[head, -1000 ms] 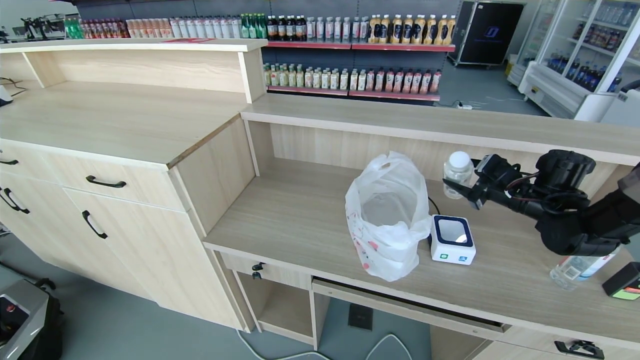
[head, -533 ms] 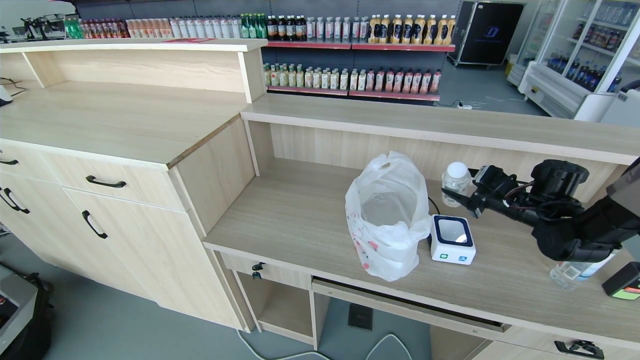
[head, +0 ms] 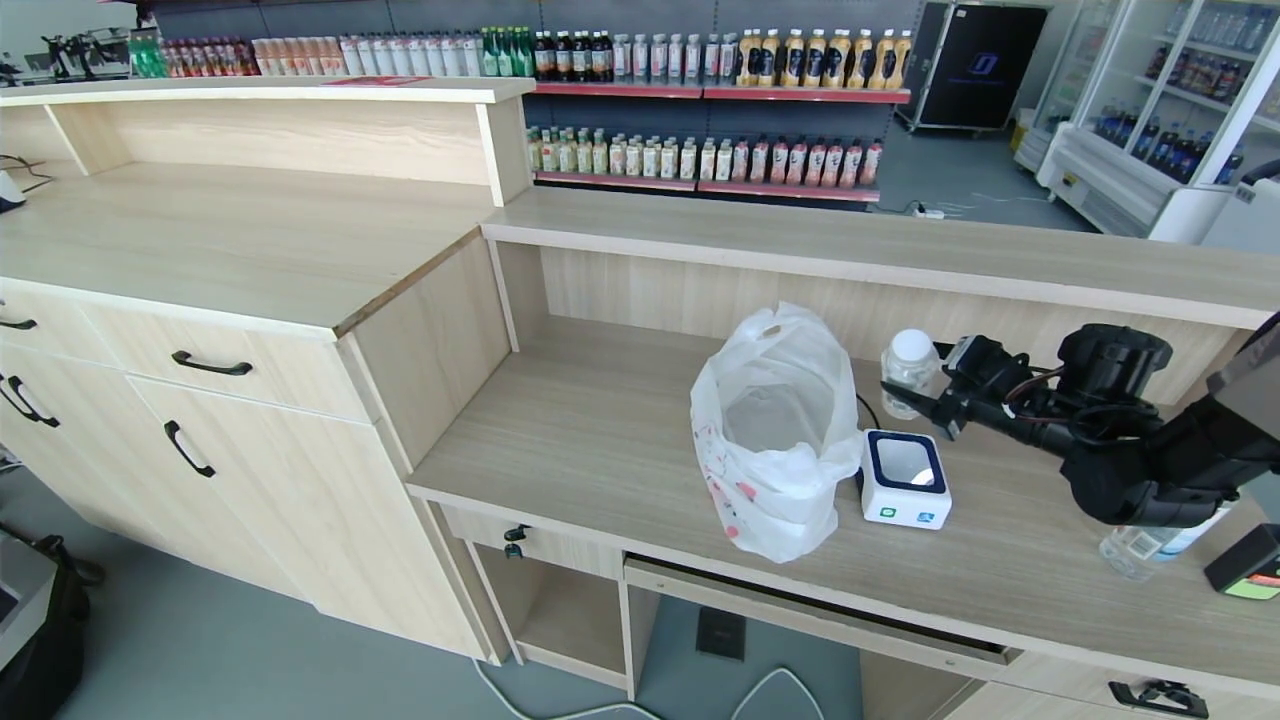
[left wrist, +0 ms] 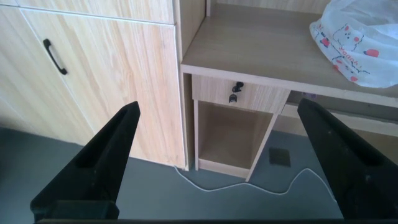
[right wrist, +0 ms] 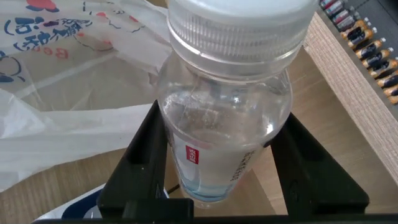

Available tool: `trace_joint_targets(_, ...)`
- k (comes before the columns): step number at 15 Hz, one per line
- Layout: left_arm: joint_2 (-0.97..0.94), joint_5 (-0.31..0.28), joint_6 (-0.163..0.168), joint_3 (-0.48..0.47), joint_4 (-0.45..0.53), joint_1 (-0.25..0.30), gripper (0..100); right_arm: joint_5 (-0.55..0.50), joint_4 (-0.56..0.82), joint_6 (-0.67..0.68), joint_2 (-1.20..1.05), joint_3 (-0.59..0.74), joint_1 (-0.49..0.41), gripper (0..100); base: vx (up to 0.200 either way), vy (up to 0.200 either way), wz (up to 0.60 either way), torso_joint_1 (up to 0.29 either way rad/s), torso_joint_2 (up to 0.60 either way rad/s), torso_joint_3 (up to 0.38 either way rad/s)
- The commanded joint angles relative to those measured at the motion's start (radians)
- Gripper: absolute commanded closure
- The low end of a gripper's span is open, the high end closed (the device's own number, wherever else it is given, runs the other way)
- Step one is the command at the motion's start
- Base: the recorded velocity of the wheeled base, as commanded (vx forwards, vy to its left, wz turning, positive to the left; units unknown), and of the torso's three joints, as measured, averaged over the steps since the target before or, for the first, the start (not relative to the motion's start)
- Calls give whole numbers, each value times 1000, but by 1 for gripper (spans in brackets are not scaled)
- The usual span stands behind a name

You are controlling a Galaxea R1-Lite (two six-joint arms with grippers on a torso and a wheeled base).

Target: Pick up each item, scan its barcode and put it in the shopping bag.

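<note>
- the right fingers [right wrist: 140,158] are clamped on a clear bottle [head: 908,365] just right of the bag [head: 775,430]
- the left fingers [left wrist: 99,168] hang wide open, nothing in them, higher than the desk top

Counter [head: 600,440]: you see a light wood-grain desk surface, set below a raised ledge [head: 850,245].
Shopping bag [head: 775,430]: white plastic with red print, standing open near the front edge.
Scanner [head: 905,478]: small white box, dark-framed window facing up, just beside the bag on the robot's right.
Clear bottle [head: 1140,545]: lying on its side at the far right, partly hidden.
Black device [head: 1245,565]: at the right edge, with green and red on its face.
</note>
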Motion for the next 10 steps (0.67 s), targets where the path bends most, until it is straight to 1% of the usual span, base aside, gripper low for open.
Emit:
trace_joint_targets(1, 2, 0, 0, 0, 0, 0, 0, -2, 5, 3, -7, 1, 0, 100, 0, 0, 0, 0, 0, 0)
trace_joint_targets(2, 2, 0, 0, 0, 0, 0, 0, -3, 14, 27, -36, 1, 0, 100, 0, 0, 0, 0, 0, 0)
trace_joint_targets(3, 2, 0, 0, 0, 0, 0, 0, -8, 54, 100, -99, 6, 0, 100, 0, 0, 0, 0, 0, 0)
trace_joint_targets(4, 2, 0, 0, 0, 0, 0, 0, -32, 141, 198, -195, 12, -3, 100, 0, 0, 0, 0, 0, 0)
trace_joint_targets(5, 2, 0, 0, 0, 0, 0, 0, -71, 218, 255, -267, 16, -14, 100, 0, 0, 0, 0, 0, 0)
trace_joint_targets(6, 2, 0, 0, 0, 0, 0, 0, -161, 392, 343, -409, 21, -47, 100, 0, 0, 0, 0, 0, 0)
trace_joint_targets(7, 2, 1, 0, 0, 0, 0, 0, -225, 536, 397, -511, 24, -80, 100, 0, 0, 0, 0, 0, 0)
trace_joint_targets(8, 2, 0, 0, 0, 0, 0, 0, -265, 632, 434, -587, 39, -115, 100, 0, 0, 0, 0, 0, 0)
trace_joint_targets(9, 2, 0, 0, 0, 0, 0, 0, -282, 661, 446, -620, 55, -133, 100, 0, 0, 0, 0, 0, 0)
trace_joint_targets(10, 2, 0, 0, 0, 0, 0, 0, -307, 671, 457, -676, 116, -181, 100, 0, 0, 0, 0, 0, 0)
